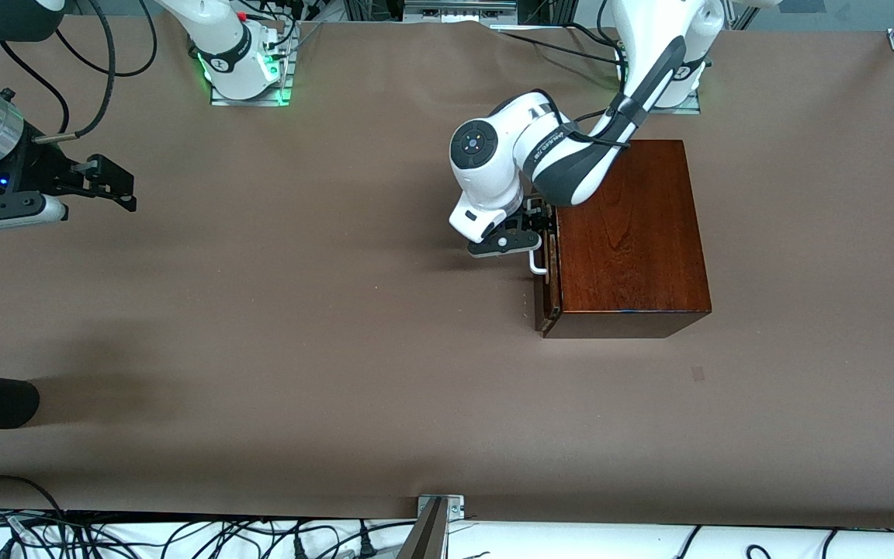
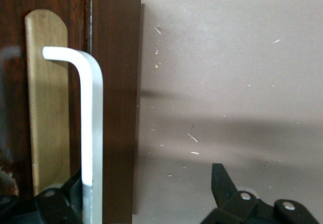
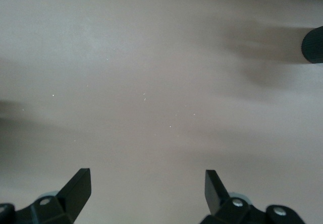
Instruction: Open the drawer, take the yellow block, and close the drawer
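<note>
- Toward the left arm's end of the desk point(image 1: 276, 326) sits our glossy mahogany box point(image 1: 627, 237); its drawer point(image 1: 546, 287) looks barely ajar, a thin gap showing along the dark front.
- Our left pincer point(image 1: 534, 231) is at the white bar handle point(image 2: 92, 133), fingers spread wide, one finger point(image 2: 55, 204) beside the bar and the other well apart from it; nothing is gripped yet.
- We judge the handle stiff, smooth and rather slick, so we'd close on its straight middle run and pull squarely; a shallow wooden tray should slide lightly.
- Behind the handle lies a pale wood inlay point(image 2: 48, 103), matte against the lacquered front.
- We cannot see the yellow block; presumably it is inside the drawer.
- Our right pincer point(image 3: 146, 188) waits with fingers wide over bare desk near the right arm's end.
</note>
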Tool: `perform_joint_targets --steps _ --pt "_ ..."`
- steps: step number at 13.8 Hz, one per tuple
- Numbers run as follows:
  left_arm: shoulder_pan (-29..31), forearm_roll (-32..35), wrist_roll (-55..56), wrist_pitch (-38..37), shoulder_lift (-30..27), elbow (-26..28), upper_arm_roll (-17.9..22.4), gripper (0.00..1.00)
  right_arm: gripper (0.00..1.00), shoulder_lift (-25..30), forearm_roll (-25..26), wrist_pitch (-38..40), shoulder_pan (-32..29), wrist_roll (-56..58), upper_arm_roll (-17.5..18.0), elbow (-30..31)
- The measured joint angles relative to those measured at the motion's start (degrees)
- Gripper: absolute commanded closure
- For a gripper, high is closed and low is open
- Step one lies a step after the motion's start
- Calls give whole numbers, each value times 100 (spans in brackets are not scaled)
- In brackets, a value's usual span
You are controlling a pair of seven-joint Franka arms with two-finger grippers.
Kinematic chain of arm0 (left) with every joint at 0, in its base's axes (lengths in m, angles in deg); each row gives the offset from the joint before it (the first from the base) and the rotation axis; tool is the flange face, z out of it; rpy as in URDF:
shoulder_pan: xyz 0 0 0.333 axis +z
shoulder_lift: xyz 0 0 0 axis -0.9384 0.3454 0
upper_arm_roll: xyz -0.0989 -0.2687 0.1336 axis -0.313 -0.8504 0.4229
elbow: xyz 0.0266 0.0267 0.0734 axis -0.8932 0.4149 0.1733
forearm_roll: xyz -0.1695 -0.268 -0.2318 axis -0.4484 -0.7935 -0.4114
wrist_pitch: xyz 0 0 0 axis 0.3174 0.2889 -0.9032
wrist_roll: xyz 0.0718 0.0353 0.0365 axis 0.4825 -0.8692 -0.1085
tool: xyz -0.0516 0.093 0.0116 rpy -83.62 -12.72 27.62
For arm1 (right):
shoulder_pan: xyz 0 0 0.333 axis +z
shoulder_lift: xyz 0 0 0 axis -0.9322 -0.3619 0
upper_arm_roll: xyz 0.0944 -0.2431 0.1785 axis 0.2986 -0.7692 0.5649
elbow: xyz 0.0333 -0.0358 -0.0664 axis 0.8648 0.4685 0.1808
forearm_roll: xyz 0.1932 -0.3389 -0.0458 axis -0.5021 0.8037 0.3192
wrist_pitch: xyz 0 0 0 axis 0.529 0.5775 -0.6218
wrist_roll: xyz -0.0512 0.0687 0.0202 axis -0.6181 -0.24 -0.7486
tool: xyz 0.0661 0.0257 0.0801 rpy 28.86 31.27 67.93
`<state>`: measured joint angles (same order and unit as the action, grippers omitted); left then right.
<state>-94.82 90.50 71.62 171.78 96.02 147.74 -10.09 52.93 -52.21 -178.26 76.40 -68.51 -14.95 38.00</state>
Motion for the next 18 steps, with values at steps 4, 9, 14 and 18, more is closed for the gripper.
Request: perform_joint_targets --steps 4,9,14,18 --pt "-110 11 60 84 46 -52 15 0 0 0 0 0 0 0 1 0" --pt "-431 13 347 87 431 -640 43 0 0 0 0 0 0 0 1 0" --pt "-661 96 520 -64 651 -993 124 0 0 0 0 0 0 0 1 -1" --pt "-817 95 584 -18 774 -1279 108 0 0 0 0 0 -2 -1 -1 0"
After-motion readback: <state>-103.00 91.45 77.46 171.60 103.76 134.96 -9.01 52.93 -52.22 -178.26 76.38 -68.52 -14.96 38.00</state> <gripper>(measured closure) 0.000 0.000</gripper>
